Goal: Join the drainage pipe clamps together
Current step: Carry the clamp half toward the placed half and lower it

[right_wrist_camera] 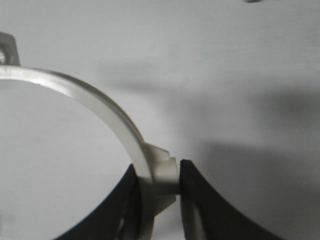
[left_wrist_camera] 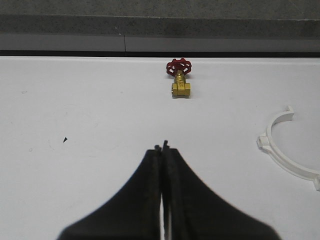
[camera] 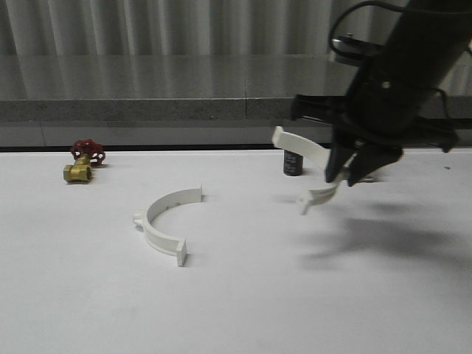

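My right pincer grips one clamp half at its middle, holding it above the white worktop, near a small dark cylinder. My left pincer is closed on nothing. The other clamp half lies flat toward the left, with a brass valve beyond it.

You have two white plastic half-rings with small tabs at their ends. One half-ring lies flat on the white table, left of the middle, its open side facing right. The other half-ring is lifted off the table toward the back right, tilted, pinched at mid-arc.
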